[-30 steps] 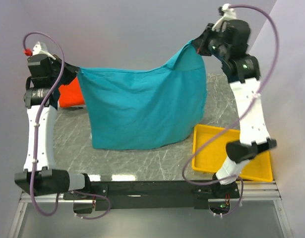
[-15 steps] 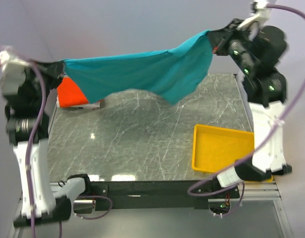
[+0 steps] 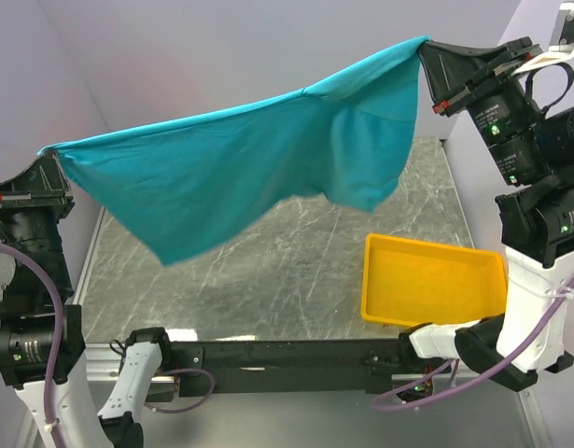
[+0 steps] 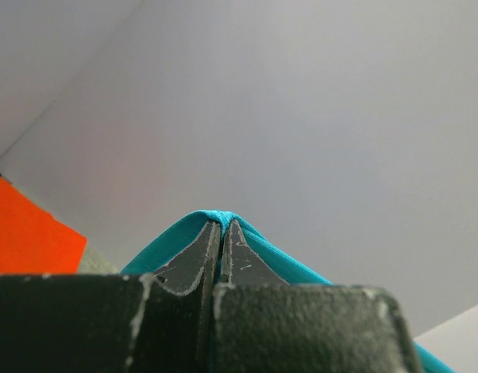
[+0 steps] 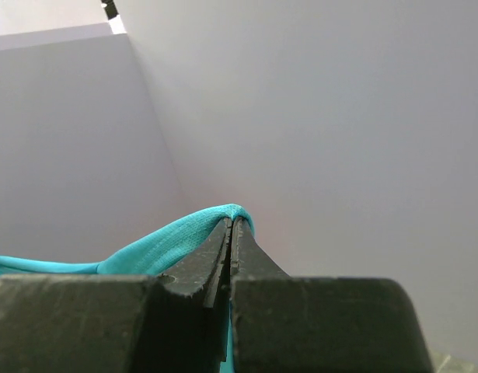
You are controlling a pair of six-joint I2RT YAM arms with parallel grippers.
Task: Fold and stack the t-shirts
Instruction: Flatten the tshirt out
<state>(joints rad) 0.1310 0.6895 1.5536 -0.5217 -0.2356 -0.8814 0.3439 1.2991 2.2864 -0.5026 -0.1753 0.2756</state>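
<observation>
A teal t-shirt (image 3: 259, 163) hangs in the air, stretched between both grippers high above the table. My left gripper (image 3: 51, 159) is shut on its left corner; the cloth wraps over the tips in the left wrist view (image 4: 221, 221). My right gripper (image 3: 425, 45) is shut on the right corner, higher up; teal cloth shows over its tips in the right wrist view (image 5: 232, 214). The shirt's lower edge sags and billows above the marble table (image 3: 296, 271). An orange t-shirt (image 4: 25, 237) shows only in the left wrist view, at the lower left.
A yellow tray (image 3: 431, 280) sits at the table's near right. Purple walls surround the table on the left, back and right.
Both arms have swung up and outward, lifting the teal shirt higher and stretching it wider in the air. The orange shirt is now hidden in the top view.
</observation>
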